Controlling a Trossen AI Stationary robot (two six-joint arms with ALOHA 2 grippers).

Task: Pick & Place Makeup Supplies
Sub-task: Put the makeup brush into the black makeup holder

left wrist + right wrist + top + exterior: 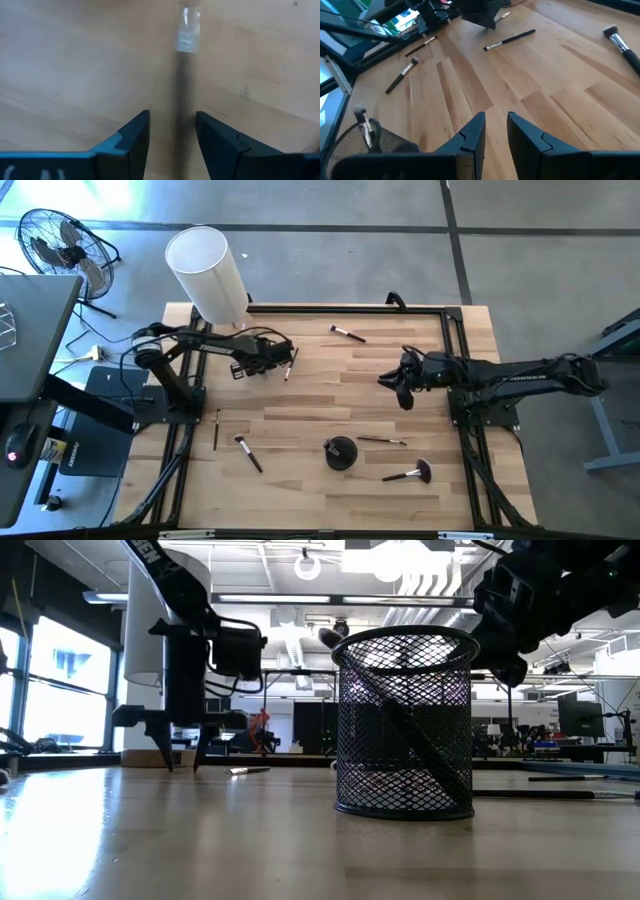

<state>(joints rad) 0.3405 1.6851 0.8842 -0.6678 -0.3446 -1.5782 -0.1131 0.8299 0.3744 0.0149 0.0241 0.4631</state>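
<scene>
A wooden table (pixel 330 390) is seen from above, with a white cylinder (pixel 207 272) standing at its far left corner. A black mesh cup (pixel 405 720) stands near the front edge, and at least one brush (pixel 400 720) leans aslant inside it. Six other brushes are scattered on the wood: one near the far edge (pixel 347 333), one with a fluffy head (pixel 408 474) beside the cup, a slim one (pixel 382 441), two at front left (pixel 247 453) (pixel 216 429), and one at the left gripper. The left gripper (pixel 172 132) is lowered to the table, its fingers spread astride a dark-handled brush (pixel 185 75) lying between them. The right gripper (pixel 495 127) is held above bare wood at mid-table, its fingers slightly parted and empty.
</scene>
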